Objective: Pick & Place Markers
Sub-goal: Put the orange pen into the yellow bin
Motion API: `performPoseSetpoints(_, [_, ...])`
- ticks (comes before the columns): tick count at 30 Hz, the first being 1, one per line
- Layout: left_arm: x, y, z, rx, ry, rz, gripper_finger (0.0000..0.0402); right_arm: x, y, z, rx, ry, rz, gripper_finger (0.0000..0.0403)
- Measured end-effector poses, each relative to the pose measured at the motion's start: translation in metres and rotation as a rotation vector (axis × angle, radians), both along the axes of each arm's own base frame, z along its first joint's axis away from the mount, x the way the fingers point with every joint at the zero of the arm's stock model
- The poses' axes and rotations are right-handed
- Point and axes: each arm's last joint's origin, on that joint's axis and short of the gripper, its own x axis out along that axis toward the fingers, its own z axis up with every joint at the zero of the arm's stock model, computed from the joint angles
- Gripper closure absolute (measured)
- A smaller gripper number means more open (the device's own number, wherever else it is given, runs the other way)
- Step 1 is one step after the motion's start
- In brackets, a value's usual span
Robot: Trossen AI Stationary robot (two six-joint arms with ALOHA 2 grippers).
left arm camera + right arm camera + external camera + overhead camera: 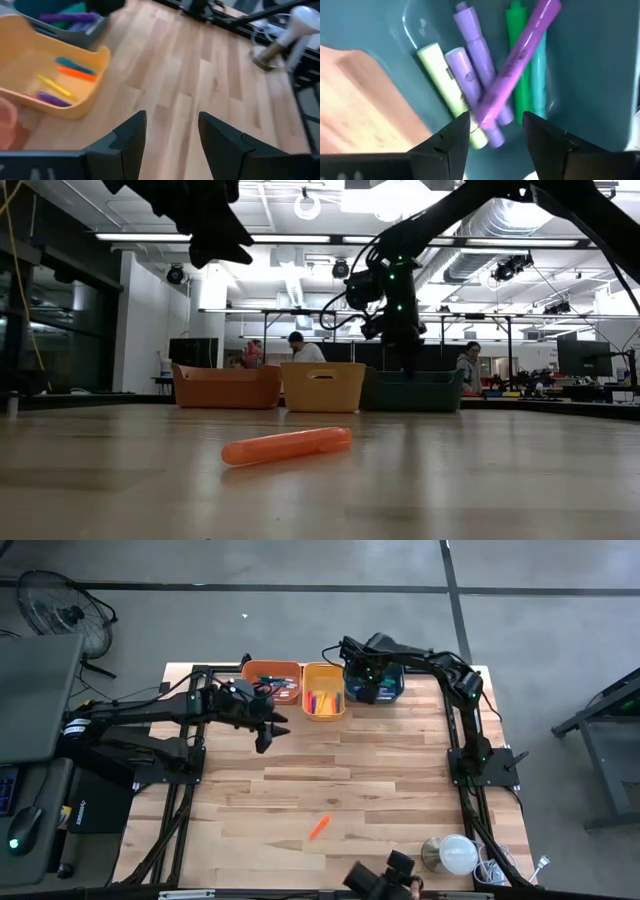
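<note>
Markers sorted on a wooden table [380, 780], into separate bins. Three bins stand in a row at the far edge: orange bin [271, 680], yellow bin [323, 690], teal bin [385, 685]. Right gripper [495, 131] hangs inside the teal bin, fingers spread, a purple marker [517, 60] lying loose just beyond its tips. Left gripper [268, 730] hovers beside the orange bin, fingers spread and empty. One orange marker [319, 828] lies alone toward the near edge, long axis slanted, well apart from both grippers; the left appears somewhat nearer.
</note>
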Motion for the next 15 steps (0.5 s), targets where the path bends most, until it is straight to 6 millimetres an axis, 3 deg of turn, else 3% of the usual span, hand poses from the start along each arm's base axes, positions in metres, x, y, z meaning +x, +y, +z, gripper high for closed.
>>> performPoseSetpoints(8, [0.014, -0.009, -0.014, -0.073, 0.063, -0.075, 0.0225, -0.008, 0.020, 0.044, -0.005, -0.149, -0.187, 0.0236])
performPoseSetpoints(15, [0.031, -0.036, -0.033, -0.113, 0.156, -0.114, 0.0225, -0.016, 0.056, 0.096, -0.052, -0.298, -0.232, 0.0236])
